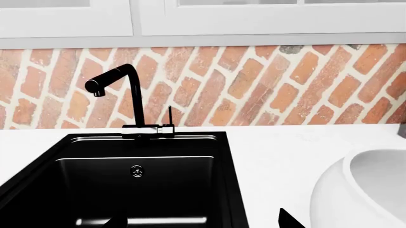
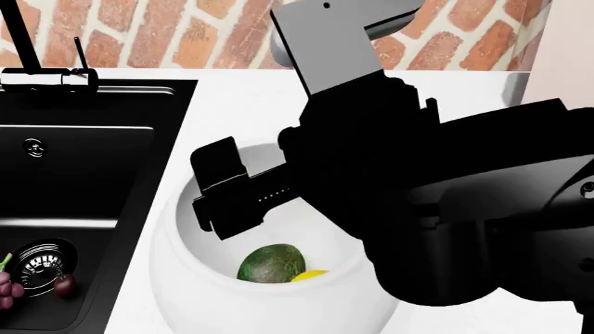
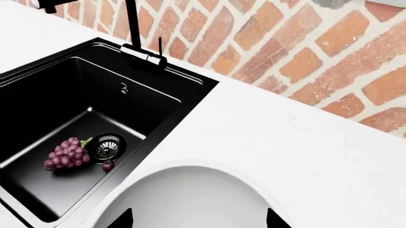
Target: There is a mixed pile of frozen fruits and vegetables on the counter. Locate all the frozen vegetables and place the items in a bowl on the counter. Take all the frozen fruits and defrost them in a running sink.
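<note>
White worktop (image 2: 232,104) ran beneath a red brick wall (image 1: 254,85), with a deep matte black sink (image 2: 83,174) set into it on the head view's left. A thin black tap (image 1: 120,88) rose from the sink's back edge, and an overflow hole (image 1: 137,171) showed on the rear wall of the basin.

On the sink floor lay a small bunch of purple-red grapes (image 3: 66,153), touching the round metal drain (image 3: 106,147), with one loose grape (image 3: 108,166) just beside the drain.

Just to the right of the sink stood a large white globe-shaped bowl (image 2: 177,278). Inside it, at the bottom, rested a dark green bumpy avocado (image 2: 271,263) with a sliver of yellow lemon (image 2: 309,275) touching it on its right.

A bulky black robot arm (image 2: 446,209) filled the right side of the head view, and its right gripper (image 2: 227,188) hung over the bowl's mouth with nothing between its jaws; in the right wrist view two dark fingertips (image 3: 274,219) showed well apart on either side of the bowl's rim.

In the left wrist view the left gripper's fingertips (image 1: 288,221) appeared only as dark slivers at the picture's edge, spread wide, one over the sink and one near the bowl, holding nothing.
</note>
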Robot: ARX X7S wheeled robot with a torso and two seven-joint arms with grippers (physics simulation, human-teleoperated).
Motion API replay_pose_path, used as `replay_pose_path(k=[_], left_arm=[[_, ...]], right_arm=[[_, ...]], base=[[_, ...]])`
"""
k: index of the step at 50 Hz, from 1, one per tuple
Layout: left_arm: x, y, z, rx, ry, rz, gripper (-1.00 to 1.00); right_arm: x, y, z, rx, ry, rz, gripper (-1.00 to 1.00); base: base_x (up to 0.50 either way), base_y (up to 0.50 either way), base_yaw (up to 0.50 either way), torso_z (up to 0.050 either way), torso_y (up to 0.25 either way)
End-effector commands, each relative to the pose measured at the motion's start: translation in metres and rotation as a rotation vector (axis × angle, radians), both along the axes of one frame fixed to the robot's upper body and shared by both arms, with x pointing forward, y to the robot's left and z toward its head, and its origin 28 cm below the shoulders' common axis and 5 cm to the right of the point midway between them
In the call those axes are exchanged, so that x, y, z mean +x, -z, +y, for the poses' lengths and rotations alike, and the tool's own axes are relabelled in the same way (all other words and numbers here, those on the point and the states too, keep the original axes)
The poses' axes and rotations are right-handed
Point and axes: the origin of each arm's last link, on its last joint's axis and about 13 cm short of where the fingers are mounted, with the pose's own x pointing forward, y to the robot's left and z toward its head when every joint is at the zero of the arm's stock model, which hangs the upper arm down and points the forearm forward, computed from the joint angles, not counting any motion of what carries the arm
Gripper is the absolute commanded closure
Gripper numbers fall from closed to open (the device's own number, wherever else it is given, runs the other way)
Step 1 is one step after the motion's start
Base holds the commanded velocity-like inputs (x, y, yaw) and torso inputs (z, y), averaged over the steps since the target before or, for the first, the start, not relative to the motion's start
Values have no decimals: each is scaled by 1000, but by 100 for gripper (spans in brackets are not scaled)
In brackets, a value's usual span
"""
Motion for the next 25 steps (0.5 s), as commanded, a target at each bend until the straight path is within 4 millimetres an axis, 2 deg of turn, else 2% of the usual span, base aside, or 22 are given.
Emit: replay_pose_path(k=[1,8,13,25], left_arm=[[1,-1,0,-23,24,-23,-100],[0,-1,2,-24,20,-22,-100],[-1,-2,3,-24,13,-24,-100],[1,-1,4,-22,8,-23,-100]], right_arm=[[-1,-8,3,24,-25,-34,-100],[-7,-17,-2,38,-13,-86,-100],[-13,-29,-14,57,28,-161,-100],[-29,-23,-43,95,119,-266,-100]], base=[[0,0,0,0,0],[0,0,0,0,0],[0,0,0,0,0],[0,0,0,0,0]])
